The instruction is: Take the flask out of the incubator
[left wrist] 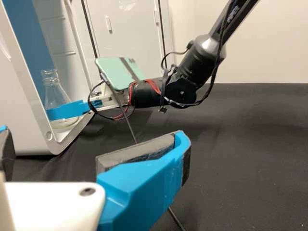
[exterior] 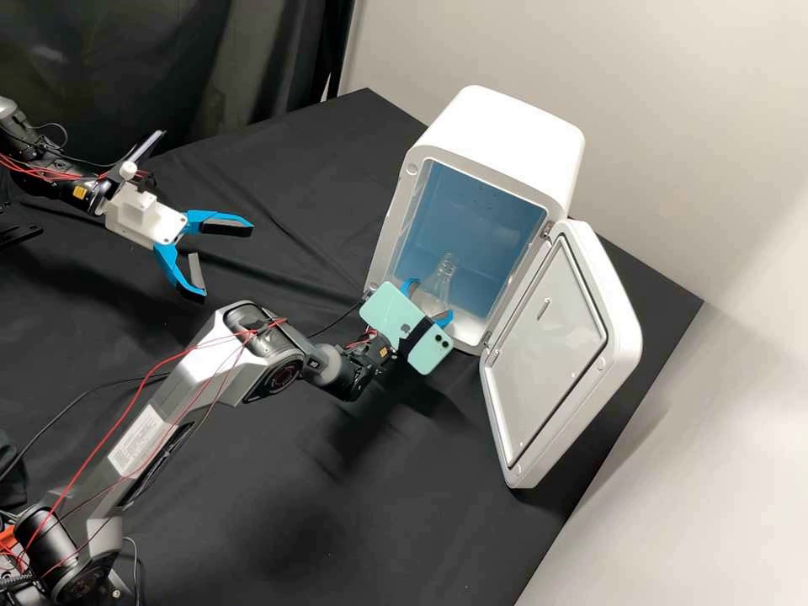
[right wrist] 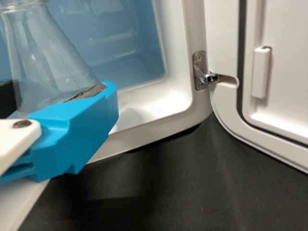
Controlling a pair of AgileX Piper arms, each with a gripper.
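My right end effector (exterior: 427, 301) is inside the mouth of the white incubator (exterior: 505, 135), low at the front of its blue chamber. Its two blue fingers (right wrist: 72, 130) sit on either side of the clear glass Erlenmeyer flask (exterior: 444, 273). In my right wrist view the grey pad of one finger presses against the flask's sloping side, so I am pinching the flask near its base. The flask is upright and inside the chamber, just behind the front lip. I cannot tell whether its base is resting on the chamber floor.

The incubator door (exterior: 555, 353) is swung wide open on its metal hinge (right wrist: 204, 74), with its lower edge near the black desk (exterior: 337, 471).

My left end effector (exterior: 220, 257) hangs above the desk, well apart from the incubator. Its fingers are spread and hold nothing.
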